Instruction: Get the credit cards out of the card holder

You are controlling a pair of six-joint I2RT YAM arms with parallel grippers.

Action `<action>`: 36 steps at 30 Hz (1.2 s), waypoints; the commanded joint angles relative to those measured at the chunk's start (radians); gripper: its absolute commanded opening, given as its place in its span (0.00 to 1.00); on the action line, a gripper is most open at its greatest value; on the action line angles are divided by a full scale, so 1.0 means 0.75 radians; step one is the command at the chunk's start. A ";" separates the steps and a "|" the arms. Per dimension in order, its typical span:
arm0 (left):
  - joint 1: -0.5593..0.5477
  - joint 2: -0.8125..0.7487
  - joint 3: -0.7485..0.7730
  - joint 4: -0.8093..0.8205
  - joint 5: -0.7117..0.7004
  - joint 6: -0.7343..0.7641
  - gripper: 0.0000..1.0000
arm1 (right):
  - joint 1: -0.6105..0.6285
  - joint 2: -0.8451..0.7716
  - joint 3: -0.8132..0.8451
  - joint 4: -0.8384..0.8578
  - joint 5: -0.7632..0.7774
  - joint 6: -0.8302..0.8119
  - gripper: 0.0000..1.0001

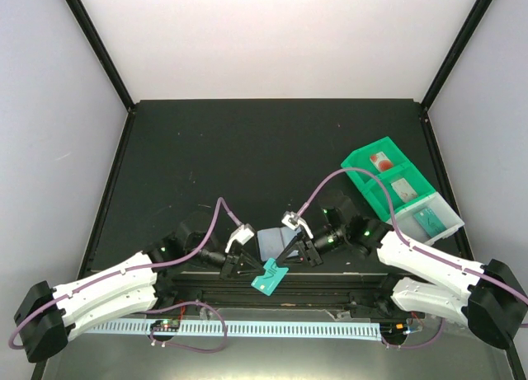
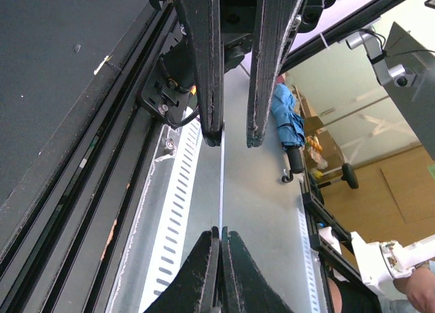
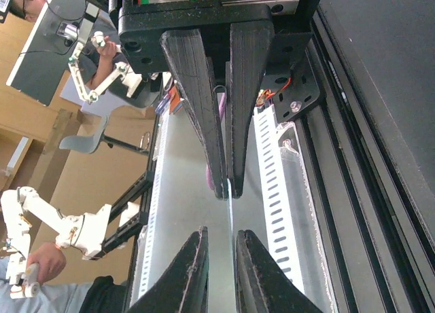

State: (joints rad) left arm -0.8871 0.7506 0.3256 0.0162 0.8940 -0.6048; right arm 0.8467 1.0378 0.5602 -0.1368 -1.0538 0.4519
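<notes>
Left gripper (image 2: 221,235) is clenched on a thin teal credit card (image 1: 268,278), which both wrist views show only as a pale edge-on line. Right gripper (image 3: 223,231) straddles the card's far end, jaws slightly parted (a gap shows beside the edge). The card's long axis slants from far right to near left, above the near rail. Just beyond it is the card holder (image 1: 271,243), with only its pale blue-grey lining distinct from the black table (image 1: 206,166). A green plastic tray (image 1: 368,192) holds two more cards, one per compartment: red-marked (image 1: 381,160), grey (image 1: 404,188); a white tray beside it holds a teal (image 1: 430,221) one.
</notes>
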 commanded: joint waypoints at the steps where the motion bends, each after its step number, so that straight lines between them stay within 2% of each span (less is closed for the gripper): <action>1: -0.008 -0.015 0.057 0.031 0.011 0.021 0.02 | 0.012 -0.002 -0.009 0.037 -0.031 0.006 0.15; 3: -0.008 -0.013 0.055 0.036 0.011 0.019 0.02 | 0.012 0.004 -0.009 0.038 -0.032 0.004 0.14; 7: -0.008 -0.009 0.053 0.048 0.008 0.015 0.02 | 0.014 0.000 -0.007 0.038 -0.028 0.001 0.02; 11: -0.007 -0.009 0.062 0.032 -0.011 0.019 0.02 | 0.013 -0.007 0.004 0.027 -0.005 -0.006 0.01; 12: -0.007 -0.009 0.067 0.018 -0.024 0.023 0.06 | 0.012 -0.009 0.007 0.025 0.019 -0.005 0.01; 16: -0.005 -0.012 0.130 -0.122 -0.162 0.055 0.51 | 0.012 -0.005 0.002 0.070 0.119 0.062 0.01; 18: -0.002 -0.021 0.171 -0.219 -0.271 0.069 0.68 | 0.011 -0.002 -0.002 0.100 0.160 0.100 0.01; 21: 0.006 -0.048 0.214 -0.323 -0.406 0.072 0.80 | 0.006 -0.005 0.008 0.120 0.233 0.139 0.01; 23: 0.009 -0.069 0.226 -0.344 -0.467 0.059 0.95 | -0.007 -0.006 0.025 0.112 0.282 0.156 0.01; 24: 0.011 -0.082 0.237 -0.366 -0.502 0.061 0.99 | -0.016 -0.009 0.034 0.108 0.309 0.163 0.01; 30: 0.011 -0.120 0.330 -0.601 -0.820 0.093 0.99 | -0.157 -0.044 0.003 0.151 0.393 0.242 0.01; 36: 0.011 -0.224 0.336 -0.633 -1.059 0.095 0.99 | -0.339 -0.139 -0.088 0.130 0.444 0.291 0.01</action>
State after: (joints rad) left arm -0.8845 0.6300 0.5426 -0.4049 0.2684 -0.5507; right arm 0.6621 0.9920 0.5385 -0.0448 -0.7792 0.6323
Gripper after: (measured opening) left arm 0.989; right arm 0.010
